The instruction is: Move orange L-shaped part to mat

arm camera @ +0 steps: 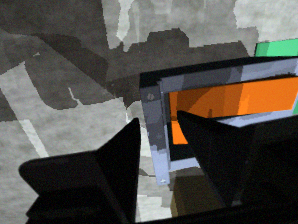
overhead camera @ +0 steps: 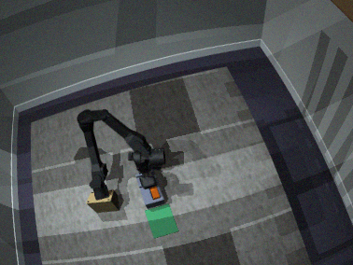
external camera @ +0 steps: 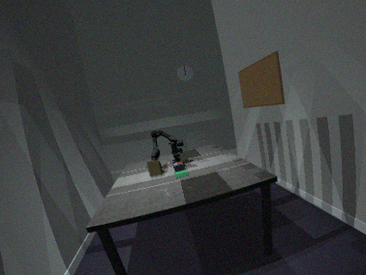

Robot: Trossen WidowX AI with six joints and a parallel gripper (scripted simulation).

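The orange L-shaped part [overhead camera: 154, 192] [arm camera: 230, 100] lies in the pocket of the grey tray [overhead camera: 151, 202] [arm camera: 152, 115]. My gripper [overhead camera: 146, 180] [external camera: 177, 161] [arm camera: 157, 118] hangs low over the tray's far end, away from the mat. Its fingers stand partly open with nothing between them. In the wrist view one fingertip is over the end of the orange part and the other is outside the tray's rim. I cannot tell whether a finger touches the part. The green mat [overhead camera: 162, 221] [external camera: 181, 174] [arm camera: 277, 47] lies right beside the tray's other end.
The arm's tan base block [overhead camera: 103, 202] [external camera: 154, 168] stands on the table to the left of the tray. The table's edges are far from the work area in the exterior view. Walls surround the floor.
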